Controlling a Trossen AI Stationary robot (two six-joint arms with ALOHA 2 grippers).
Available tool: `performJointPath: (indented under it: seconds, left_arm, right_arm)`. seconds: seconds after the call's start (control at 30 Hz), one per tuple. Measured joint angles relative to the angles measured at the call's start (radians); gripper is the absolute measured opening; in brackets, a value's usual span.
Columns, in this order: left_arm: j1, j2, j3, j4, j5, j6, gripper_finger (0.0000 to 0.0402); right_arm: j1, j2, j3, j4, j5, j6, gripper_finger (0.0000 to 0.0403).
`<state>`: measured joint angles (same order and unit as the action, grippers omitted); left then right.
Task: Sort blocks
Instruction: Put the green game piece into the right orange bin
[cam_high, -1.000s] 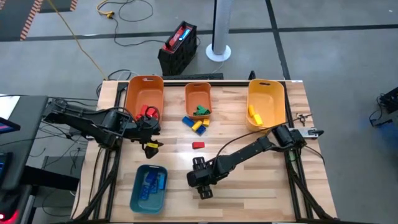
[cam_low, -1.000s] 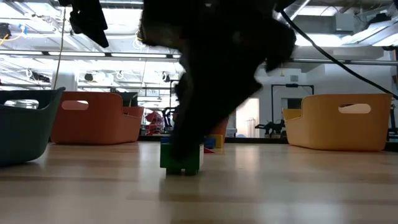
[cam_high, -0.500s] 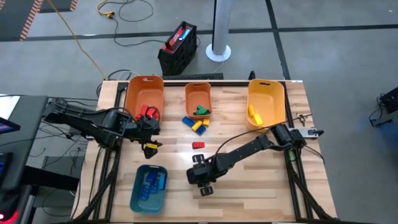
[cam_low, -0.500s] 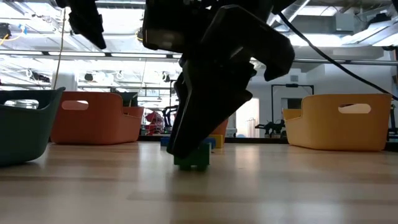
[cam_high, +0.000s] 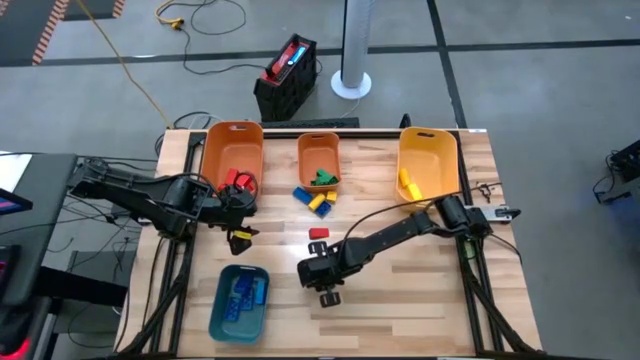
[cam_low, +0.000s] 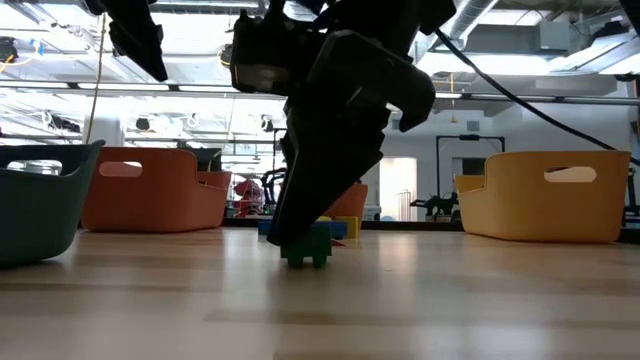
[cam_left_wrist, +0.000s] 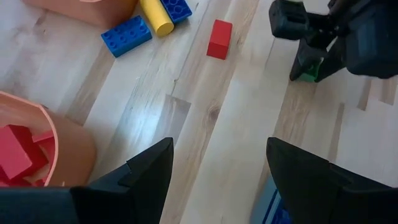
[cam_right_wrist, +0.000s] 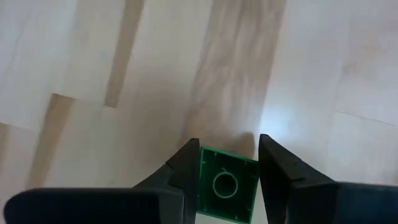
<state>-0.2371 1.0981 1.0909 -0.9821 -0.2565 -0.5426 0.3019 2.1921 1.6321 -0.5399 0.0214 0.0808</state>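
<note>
A small green block sits between the fingers of my right gripper, which is shut on it at mid-table toward the near edge. The low view shows the same block at table-top height under the dark fingers. My left gripper hangs open with nothing in it, just near of the big orange bin. On the wood a red block lies loose, and blue and yellow blocks lie by the small orange bin. My right gripper pinches the green block by two opposite sides between its two fingers. The fingers come from above, slanting down. The block's face with a round ring is turned toward the wrist. Whether its underside touches the table, I cannot tell.
A yellow bin with a yellow block stands at the far right. A teal bin with blue blocks stands at the near left. The big orange bin holds red blocks, the small one green blocks. Bare wood lies at the near right.
The green block stood on the table under my right gripper. It now sits between the fingers a little farther from the near edge and slightly higher in the low view. My right gripper has shifted a little toward the far edge with it.
</note>
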Motion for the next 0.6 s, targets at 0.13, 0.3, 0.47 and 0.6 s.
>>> performJointPath:
  seconds: [0.13, 0.3, 0.47, 0.6]
  left_arm:
    - [0.000, 0.000, 0.000, -0.009, 0.000, 0.000, 0.0254]
    - [0.006, 0.000, 0.000, -0.007, 0.000, 0.015, 0.0254]
    - [0.031, 0.000, 0.000, -0.005, -0.014, 0.039, 0.0254]
    - [0.051, 0.000, 0.000, -0.005, -0.018, 0.045, 0.0254]
  right_arm:
    - [-0.012, -0.001, 0.014, -0.028, 0.000, -0.001, 0.0128]
    - [-0.031, -0.001, 0.084, -0.104, 0.000, -0.026, 0.0128]
    - [-0.082, -0.003, 0.165, -0.167, 0.001, -0.032, 0.0127]
    - [-0.137, -0.043, 0.167, -0.167, 0.014, -0.066, 0.0127]
